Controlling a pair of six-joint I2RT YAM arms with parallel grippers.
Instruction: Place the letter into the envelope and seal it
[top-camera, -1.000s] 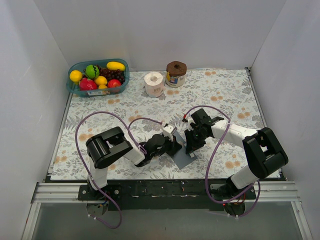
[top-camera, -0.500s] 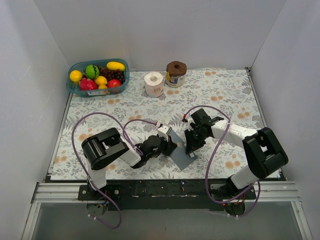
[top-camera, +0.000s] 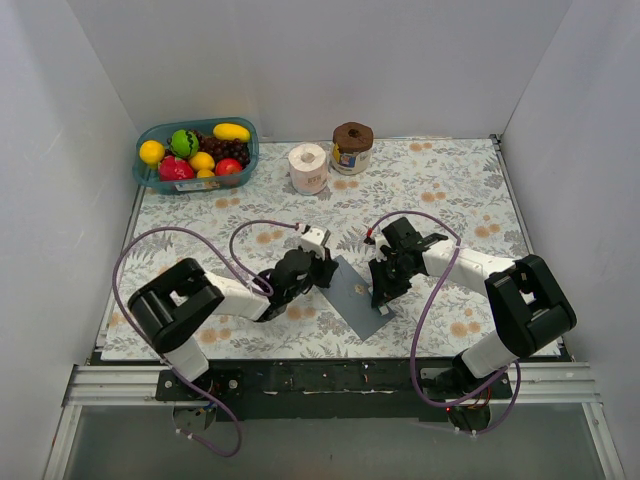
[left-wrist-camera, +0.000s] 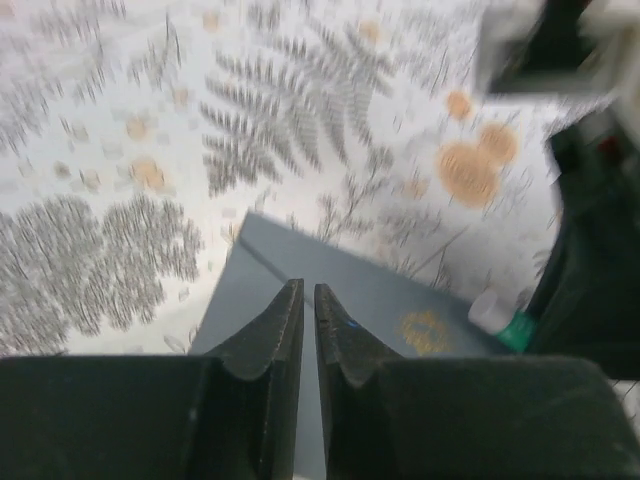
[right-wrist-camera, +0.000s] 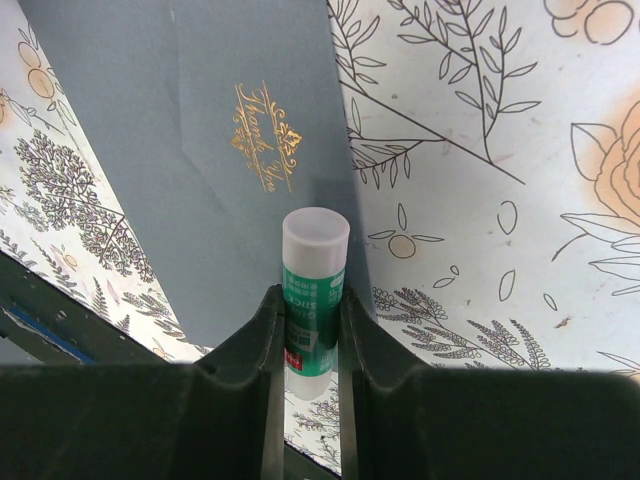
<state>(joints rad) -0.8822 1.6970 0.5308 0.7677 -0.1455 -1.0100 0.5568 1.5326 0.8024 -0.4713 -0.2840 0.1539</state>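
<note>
Our right gripper (right-wrist-camera: 307, 305) pinches a glue stick (right-wrist-camera: 314, 260) at the edge of the grey envelope (right-wrist-camera: 230, 180), flat on the floral table (top-camera: 450, 190) between both arms. It is light, flimsy paper, we judge, apt to slide, and best pinned near an edge. Our left gripper (left-wrist-camera: 308, 300) is nearly pressed together, empty.

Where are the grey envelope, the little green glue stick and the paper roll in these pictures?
grey envelope (top-camera: 357, 298), top view, middle of its flat face.
glue stick (right-wrist-camera: 312, 300), right wrist view, green label below the white cap.
paper roll (top-camera: 308, 172), top view, its white side wall.
</note>
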